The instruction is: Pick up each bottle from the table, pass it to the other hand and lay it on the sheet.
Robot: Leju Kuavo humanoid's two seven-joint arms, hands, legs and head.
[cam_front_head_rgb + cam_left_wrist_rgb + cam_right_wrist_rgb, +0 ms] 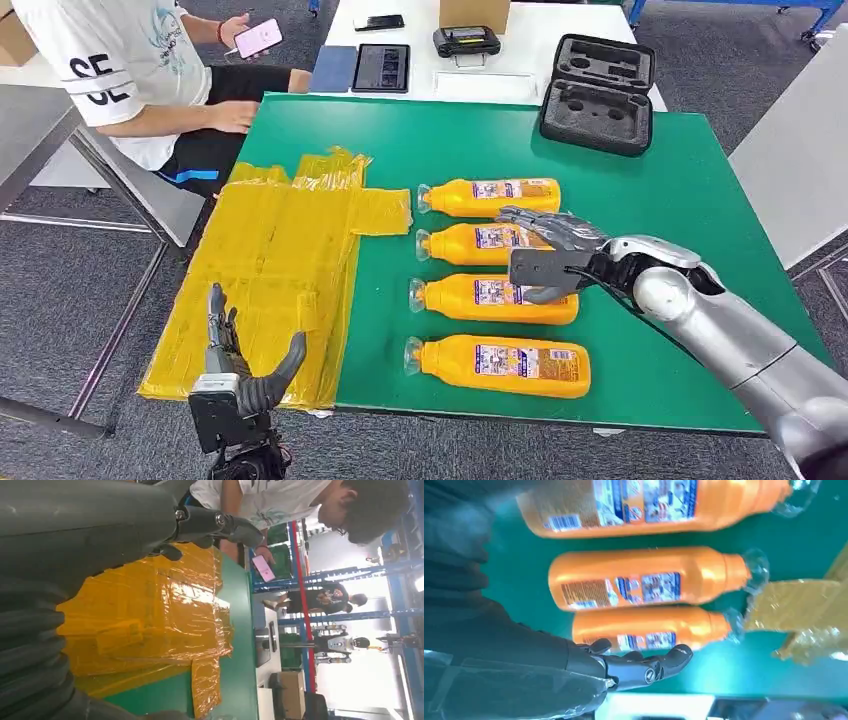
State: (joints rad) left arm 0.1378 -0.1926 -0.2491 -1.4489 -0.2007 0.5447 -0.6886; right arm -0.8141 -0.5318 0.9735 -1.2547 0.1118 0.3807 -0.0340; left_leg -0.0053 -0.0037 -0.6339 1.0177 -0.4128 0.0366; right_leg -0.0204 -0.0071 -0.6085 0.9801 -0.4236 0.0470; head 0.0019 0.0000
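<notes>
Item: four orange bottles lying flat in a row on the green counter [690, 200], long axes crosswise to me, caps toward the yellow sheet [270, 270]. I place my right hand [545, 255] released, fingers apart, hovering over the second bottle [480, 243] and third bottle [490, 299] from the far end. My left hand [240, 375] waits released at the sheet's near edge, well apart from the row. Right hand is nearer for the pick.
</notes>
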